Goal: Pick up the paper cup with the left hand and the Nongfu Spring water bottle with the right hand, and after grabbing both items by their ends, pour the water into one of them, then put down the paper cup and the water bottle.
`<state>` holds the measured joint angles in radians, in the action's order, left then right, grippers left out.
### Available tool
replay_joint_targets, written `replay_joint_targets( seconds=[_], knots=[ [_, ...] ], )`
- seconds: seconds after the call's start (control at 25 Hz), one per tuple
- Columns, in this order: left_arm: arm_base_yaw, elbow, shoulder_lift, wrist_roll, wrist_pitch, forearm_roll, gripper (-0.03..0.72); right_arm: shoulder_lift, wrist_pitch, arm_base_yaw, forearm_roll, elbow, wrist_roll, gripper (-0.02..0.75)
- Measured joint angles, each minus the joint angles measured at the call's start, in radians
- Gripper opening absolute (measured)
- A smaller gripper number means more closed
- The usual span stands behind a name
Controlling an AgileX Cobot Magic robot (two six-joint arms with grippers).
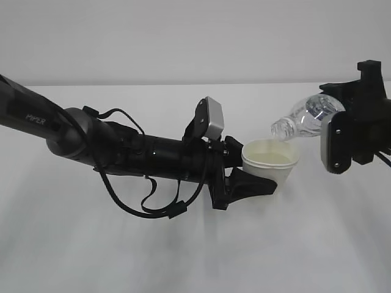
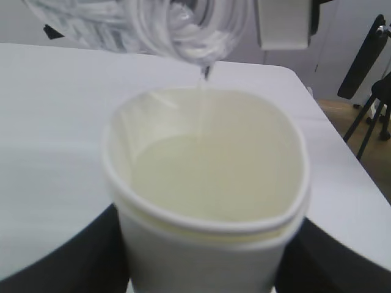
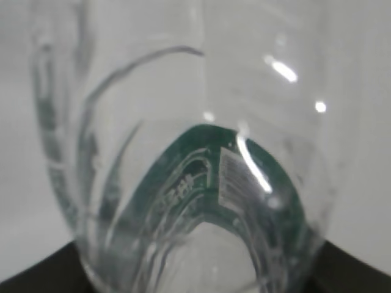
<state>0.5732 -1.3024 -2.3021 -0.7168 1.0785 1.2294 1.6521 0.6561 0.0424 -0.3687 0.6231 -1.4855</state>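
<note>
Paper walls of the paper cup (image 2: 208,244) were already squeezed out of round in your left hand (image 1: 253,183), which gripped it near the base, so a tighter clamp could have slopped the water (image 2: 211,177) over the rim. Beyond it, your right hand (image 1: 351,131) held the Nongfu Spring water bottle (image 1: 305,119) by its bottom, tilted mouth-down over the rim; any sideways drift could have sent the thin stream onto the white table (image 1: 183,256).

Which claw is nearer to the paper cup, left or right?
Left. The left claw grips the paper cup around its lower part. The right claw is off to the cup's right and higher, holding the tilted bottle over the rim.
</note>
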Motion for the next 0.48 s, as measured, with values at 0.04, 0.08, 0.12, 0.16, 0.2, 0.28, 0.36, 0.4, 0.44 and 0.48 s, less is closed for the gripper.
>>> replay_joint_targets(
  seconds=[0.04, 0.08, 0.12, 0.16, 0.2, 0.28, 0.36, 0.4, 0.44, 0.48],
  knots=[
    [0.0, 0.0, 0.0, 0.0, 0.0, 0.0, 0.449, 0.0, 0.0, 0.0, 0.002, 0.0, 0.013, 0.407],
    [0.0, 0.0, 0.0, 0.0, 0.0, -0.002, 0.449, 0.0, 0.0, 0.0, 0.004, 0.0, 0.027, 0.408],
    [0.0, 0.0, 0.0, 0.0, 0.0, -0.004, 0.448, 0.0, 0.0, 0.0, 0.005, 0.0, 0.04, 0.407],
    [0.0, 0.0, 0.0, 0.0, 0.0, -0.003, 0.449, 0.0, 0.0, 0.0, 0.007, 0.0, 0.052, 0.407],
    [0.0, 0.0, 0.0, 0.0, 0.0, -0.004, 0.449, 0.0, 0.0, 0.0, 0.007, 0.0, 0.062, 0.407],
    [0.0, 0.0, 0.0, 0.0, 0.0, -0.006, 0.448, 0.0, 0.0, 0.0, 0.008, 0.0, 0.082, 0.407],
    [0.0, 0.0, 0.0, 0.0, 0.0, -0.006, 0.448, 0.0, 0.0, 0.0, 0.008, 0.0, 0.111, 0.407],
    [0.0, 0.0, 0.0, 0.0, 0.0, -0.006, 0.448, 0.0, 0.0, 0.0, 0.008, 0.0, 0.12, 0.407],
    [0.0, 0.0, 0.0, 0.0, 0.0, -0.006, 0.448, 0.0, 0.0, 0.0, 0.008, 0.0, 0.13, 0.407],
    [0.0, 0.0, 0.0, 0.0, 0.0, -0.008, 0.448, 0.0, 0.0, 0.0, 0.008, -0.002, 0.146, 0.407]
  ],
)
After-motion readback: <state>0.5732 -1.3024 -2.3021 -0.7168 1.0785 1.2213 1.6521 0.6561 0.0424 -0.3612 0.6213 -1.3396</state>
